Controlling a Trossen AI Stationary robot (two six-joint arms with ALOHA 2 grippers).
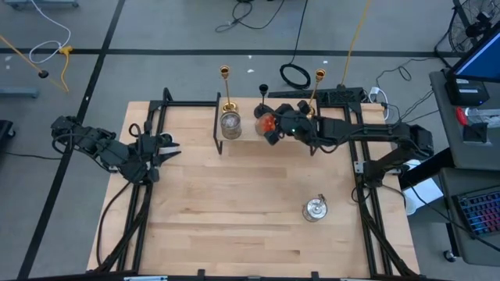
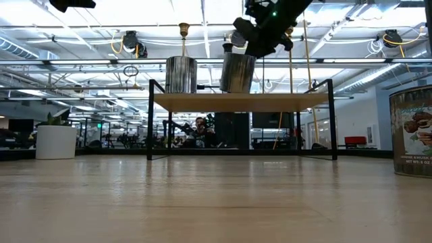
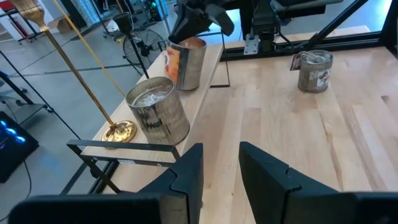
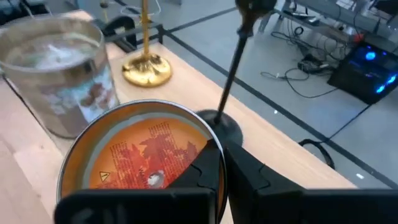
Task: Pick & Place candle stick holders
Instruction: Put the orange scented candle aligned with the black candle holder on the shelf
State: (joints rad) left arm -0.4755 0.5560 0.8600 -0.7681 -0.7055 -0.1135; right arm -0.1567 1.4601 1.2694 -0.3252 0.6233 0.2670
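On the raised wooden shelf (image 1: 258, 139) at the table's far side stand two gold candle stick holders (image 1: 227, 92) (image 1: 316, 90) and a shorter black one (image 4: 231, 74), each upright on its round base. A silver can (image 1: 230, 124) and an orange-labelled can (image 4: 140, 155) stand on the shelf too. My right gripper (image 4: 222, 163) is shut on the orange can's rim, right beside the black holder's base (image 4: 225, 127). My left gripper (image 3: 221, 165) hovers open over the table's left part with nothing between its fingers. My right gripper's shut fingertips (image 4: 208, 158) pinch the rim of the orange can, slanting down from the table's right. Whether they touch the black holder's base just beyond them, I cannot tell.
A third can (image 1: 316, 208) stands on the tabletop at the right, also seen in the low view (image 2: 412, 131). The black shelf frame (image 2: 150, 121) has legs at both ends. Bare wood spreads over the table's middle and near part.
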